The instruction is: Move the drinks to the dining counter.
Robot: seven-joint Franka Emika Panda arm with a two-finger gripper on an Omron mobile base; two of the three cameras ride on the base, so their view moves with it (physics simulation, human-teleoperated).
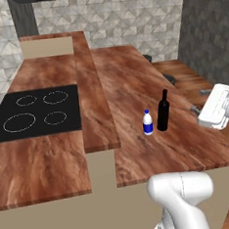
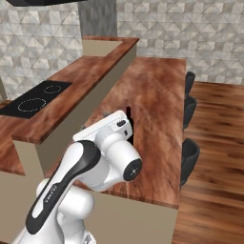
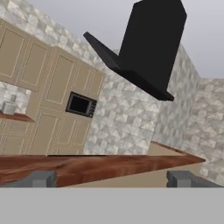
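Two drinks stand mid-counter: a small blue-and-white bottle [image 1: 147, 123] just beside a slim black bottle [image 1: 163, 111]. Both look light, rigid and tippable; grip mid-body. The claw [image 3: 111, 178] gapes wide, empty. Beyond, a cooktop [image 1: 35, 113], stone-tiled wall.

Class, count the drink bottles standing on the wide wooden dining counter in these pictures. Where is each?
2. A small blue-and-white bottle and, just right of it, a slim black bottle, mid-counter. The arm may hide others.
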